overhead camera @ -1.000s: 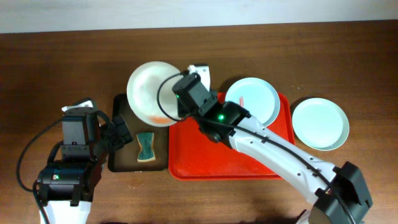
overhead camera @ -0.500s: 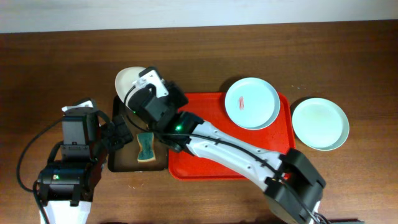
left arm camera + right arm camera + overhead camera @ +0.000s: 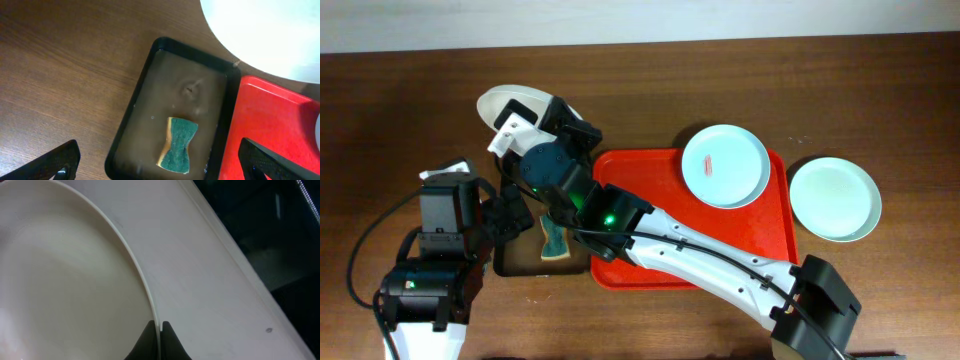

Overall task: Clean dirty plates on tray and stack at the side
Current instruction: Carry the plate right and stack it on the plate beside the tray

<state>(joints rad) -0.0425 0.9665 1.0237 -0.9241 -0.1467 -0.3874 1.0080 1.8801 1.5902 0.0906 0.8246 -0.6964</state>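
Plate (image 3: 500, 103) pinched by rim in right gripper (image 3: 159, 328), tilted over far end of brown tray (image 3: 131, 117), likely presented for scrubbing. Left gripper (image 3: 512, 217) spread wide above sponge (image 3: 178, 145).

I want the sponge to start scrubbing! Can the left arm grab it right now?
Probably yes. The left gripper is open well above the sponge, with nothing between them. The plate in the right gripper is farther off.

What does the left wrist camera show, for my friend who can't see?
A green-and-yellow sponge lies in a black-rimmed tray on a wooden table. A red tray sits right beside it, and a white plate fills the top right corner.
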